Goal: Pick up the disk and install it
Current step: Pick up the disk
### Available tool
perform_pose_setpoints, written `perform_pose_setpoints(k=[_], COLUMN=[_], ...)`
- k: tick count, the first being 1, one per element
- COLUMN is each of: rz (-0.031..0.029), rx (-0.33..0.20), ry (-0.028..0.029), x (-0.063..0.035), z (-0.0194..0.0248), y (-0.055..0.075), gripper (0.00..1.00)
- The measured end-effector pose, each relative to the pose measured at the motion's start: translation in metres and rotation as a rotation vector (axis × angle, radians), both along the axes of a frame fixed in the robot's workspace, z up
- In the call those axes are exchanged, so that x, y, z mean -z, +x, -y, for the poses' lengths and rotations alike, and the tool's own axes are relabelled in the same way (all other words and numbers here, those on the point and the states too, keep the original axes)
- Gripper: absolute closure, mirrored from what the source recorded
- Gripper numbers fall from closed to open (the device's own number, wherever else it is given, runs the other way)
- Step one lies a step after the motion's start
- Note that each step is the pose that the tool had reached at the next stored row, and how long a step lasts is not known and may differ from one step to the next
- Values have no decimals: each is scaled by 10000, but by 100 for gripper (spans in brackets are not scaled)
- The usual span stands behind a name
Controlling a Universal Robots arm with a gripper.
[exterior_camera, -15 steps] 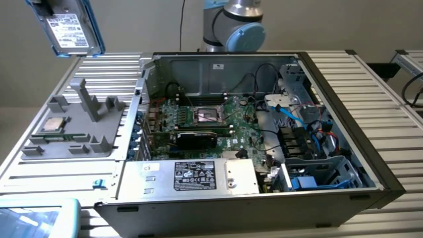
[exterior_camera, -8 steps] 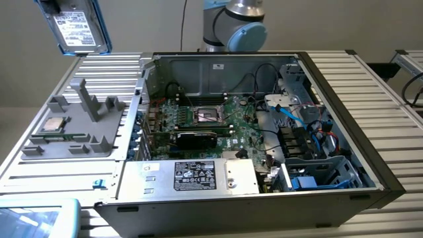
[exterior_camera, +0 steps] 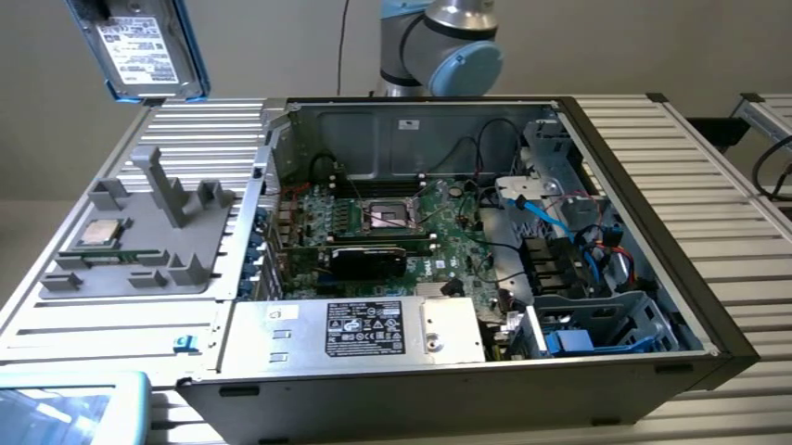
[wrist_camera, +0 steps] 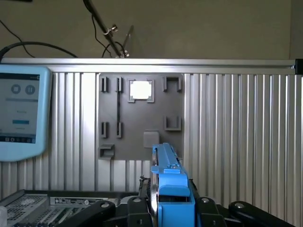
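Note:
The disk (exterior_camera: 146, 51), a grey drive with a white label in a blue carrier, hangs in the air at the exterior view's upper left, above the ribbed table and the grey fixture plate (exterior_camera: 136, 232). In the wrist view, the carrier's blue edge (wrist_camera: 170, 189) stands upright between my black fingers (wrist_camera: 137, 208). My gripper (wrist_camera: 171, 210) is shut on it. The open computer case (exterior_camera: 495, 241) lies to the exterior view's right of the disk. A blue-trimmed drive cage (exterior_camera: 594, 334) sits in its near right corner.
A small silver processor chip (exterior_camera: 99, 234) rests on the fixture plate. A silver box with a black label (exterior_camera: 371, 329) fills the case's front. A blue-framed tablet (exterior_camera: 62, 408) lies at the near left corner. Cables cross the case's right side. The arm's base (exterior_camera: 440, 46) stands behind the case.

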State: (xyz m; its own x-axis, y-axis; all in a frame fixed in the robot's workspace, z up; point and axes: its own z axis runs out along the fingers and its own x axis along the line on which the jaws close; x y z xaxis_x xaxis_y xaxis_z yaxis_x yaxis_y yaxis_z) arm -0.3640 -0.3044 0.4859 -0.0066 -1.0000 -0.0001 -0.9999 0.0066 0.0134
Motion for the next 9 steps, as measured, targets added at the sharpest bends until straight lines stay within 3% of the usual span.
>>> perform_pose_setpoints(k=[9], rz=[-1], rx=[-1], ry=[-2], x=[-147], z=[174], y=[70], gripper=[63])
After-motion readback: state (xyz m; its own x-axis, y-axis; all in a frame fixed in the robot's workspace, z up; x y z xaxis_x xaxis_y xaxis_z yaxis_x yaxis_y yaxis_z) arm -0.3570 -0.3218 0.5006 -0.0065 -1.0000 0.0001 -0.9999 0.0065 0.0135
